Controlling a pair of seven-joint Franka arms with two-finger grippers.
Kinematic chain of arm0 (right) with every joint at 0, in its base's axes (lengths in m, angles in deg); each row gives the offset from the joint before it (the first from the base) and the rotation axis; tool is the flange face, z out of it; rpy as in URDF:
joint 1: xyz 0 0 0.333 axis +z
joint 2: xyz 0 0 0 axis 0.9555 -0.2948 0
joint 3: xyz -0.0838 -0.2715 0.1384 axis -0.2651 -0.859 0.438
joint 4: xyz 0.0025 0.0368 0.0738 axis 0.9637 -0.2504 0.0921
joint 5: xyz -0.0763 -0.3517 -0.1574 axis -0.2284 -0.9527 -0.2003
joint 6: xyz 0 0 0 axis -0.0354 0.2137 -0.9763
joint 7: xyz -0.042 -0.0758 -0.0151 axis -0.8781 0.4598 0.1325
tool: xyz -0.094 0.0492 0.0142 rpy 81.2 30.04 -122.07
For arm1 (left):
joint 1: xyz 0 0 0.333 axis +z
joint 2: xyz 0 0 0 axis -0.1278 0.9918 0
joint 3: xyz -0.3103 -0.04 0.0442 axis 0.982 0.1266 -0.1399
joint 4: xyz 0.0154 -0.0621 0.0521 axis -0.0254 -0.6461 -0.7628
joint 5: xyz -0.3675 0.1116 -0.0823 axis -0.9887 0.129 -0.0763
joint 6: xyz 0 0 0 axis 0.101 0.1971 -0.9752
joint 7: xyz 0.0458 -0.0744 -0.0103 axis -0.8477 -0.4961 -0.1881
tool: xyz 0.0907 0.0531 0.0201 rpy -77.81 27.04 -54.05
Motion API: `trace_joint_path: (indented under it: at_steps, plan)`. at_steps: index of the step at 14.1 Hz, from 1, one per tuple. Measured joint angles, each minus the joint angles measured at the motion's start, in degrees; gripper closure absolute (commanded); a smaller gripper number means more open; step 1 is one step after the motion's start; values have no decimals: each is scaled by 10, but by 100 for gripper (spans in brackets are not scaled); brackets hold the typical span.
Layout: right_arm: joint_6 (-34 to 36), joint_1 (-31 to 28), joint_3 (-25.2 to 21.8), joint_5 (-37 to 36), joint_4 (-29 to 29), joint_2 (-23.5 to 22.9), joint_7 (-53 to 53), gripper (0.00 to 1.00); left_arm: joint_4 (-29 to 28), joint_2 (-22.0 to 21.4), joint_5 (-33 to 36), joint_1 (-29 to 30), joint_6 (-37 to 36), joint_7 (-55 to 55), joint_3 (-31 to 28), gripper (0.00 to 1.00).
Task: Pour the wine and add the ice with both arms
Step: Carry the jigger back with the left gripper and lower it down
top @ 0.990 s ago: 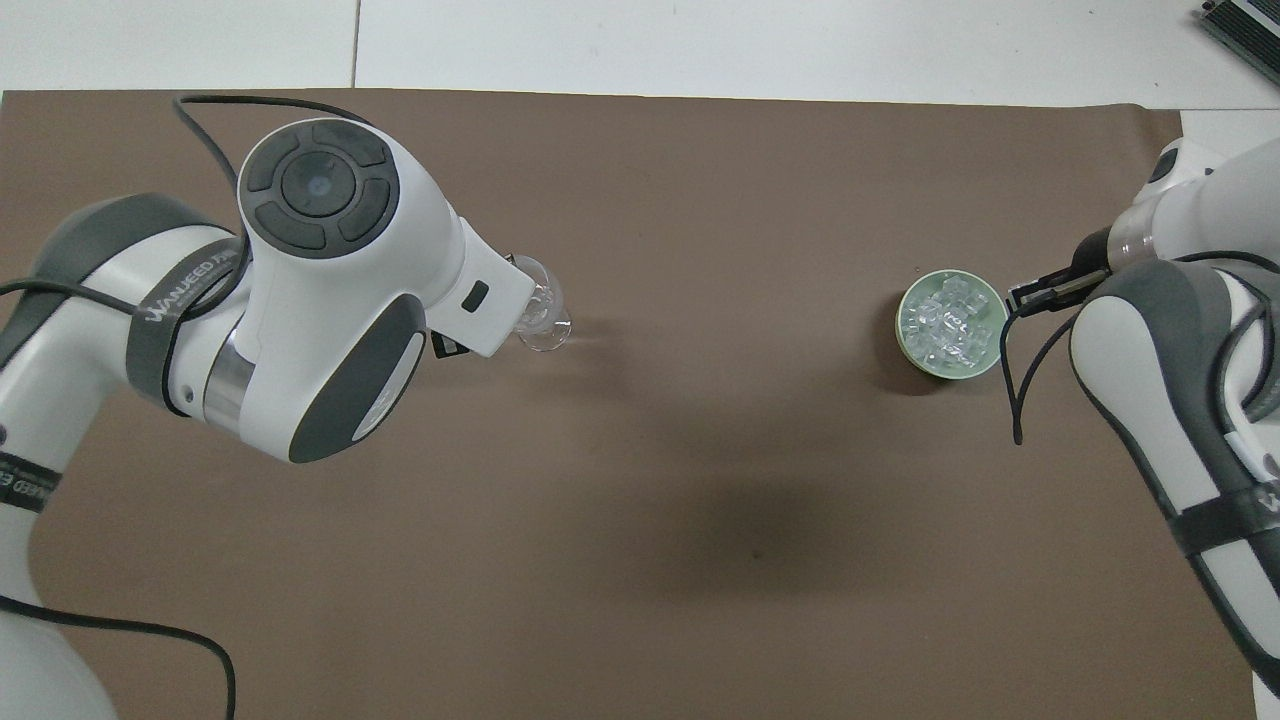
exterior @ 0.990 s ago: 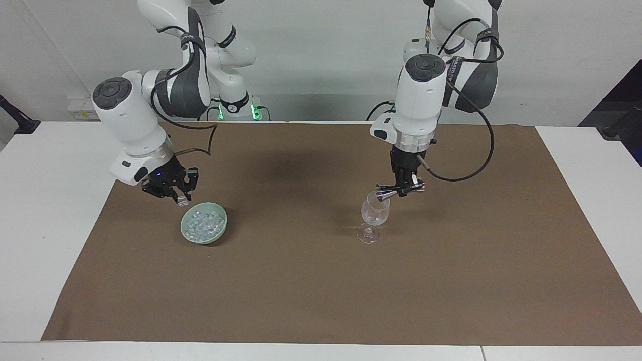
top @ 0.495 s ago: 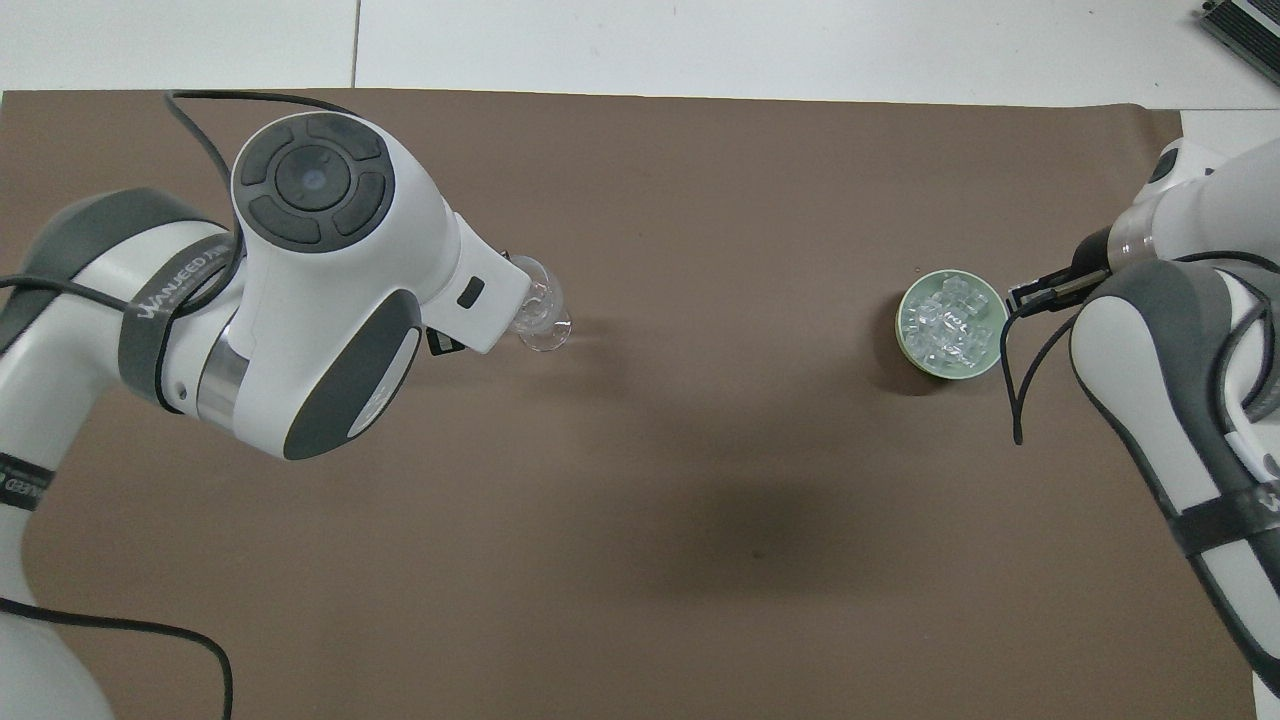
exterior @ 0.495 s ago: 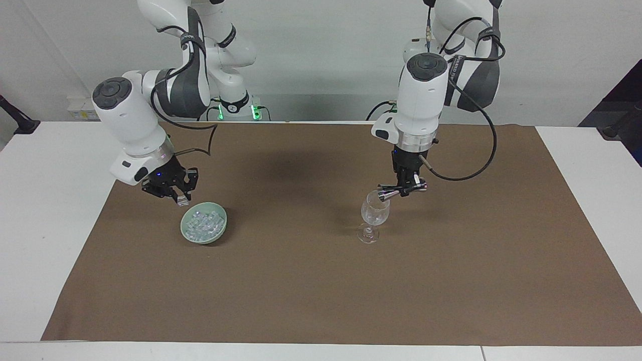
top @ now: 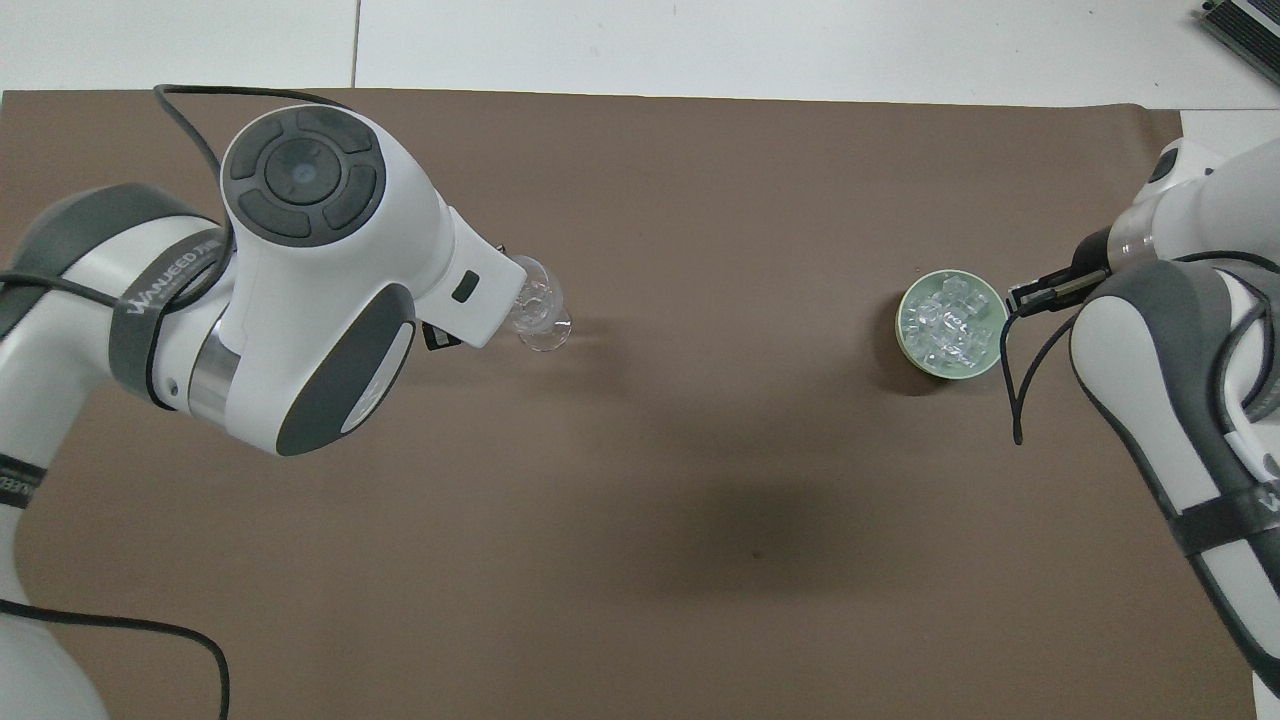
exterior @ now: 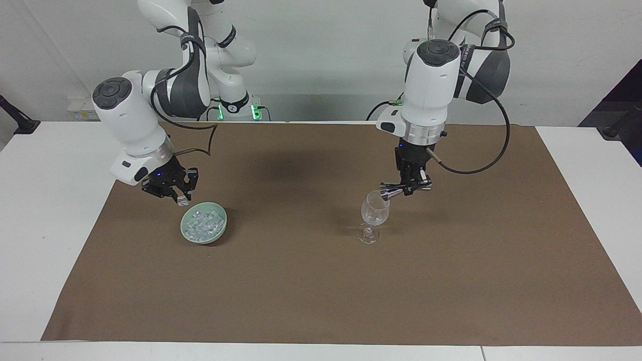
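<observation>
A clear stemmed glass (exterior: 374, 213) (top: 540, 315) stands on the brown mat toward the left arm's end. My left gripper (exterior: 412, 188) hangs just above its rim, shut on a small metal jigger (exterior: 388, 192) that lies tipped sideways with its mouth toward the glass. In the overhead view the arm hides this gripper. Wine is out of view. A heap of ice (exterior: 202, 223) (top: 948, 320) fills a pale green bowl (exterior: 222, 216) (top: 905, 335) toward the right arm's end. My right gripper (exterior: 178, 198) (top: 1030, 296) hovers over the bowl's edge, shut on one ice cube (exterior: 182, 202).
The brown mat (exterior: 321, 291) covers most of the white table (exterior: 30, 200). Both arms' black cables hang close to the grippers.
The left arm has risen a little and shifted toward its own end, lifting the jigger slightly off the glass's rim. The right arm and its cube have stayed still.
</observation>
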Motion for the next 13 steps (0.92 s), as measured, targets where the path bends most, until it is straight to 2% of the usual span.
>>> trace_joint_path:
  at_steps: [4, 9, 13]
  plan:
    - [0, 0, 0, 0, 0, 0, 0, 100, 2, 1, -93, 52, -1, -48, -5, 99]
    - [0, 0, 0, 0, 0, 0, 0, 100, 2, 10, -276, 172, -6, -230, -8, 99]
    - [0, 0, 0, 0, 0, 0, 0, 100, -3, 37, -434, 268, -67, -387, -8, 99]
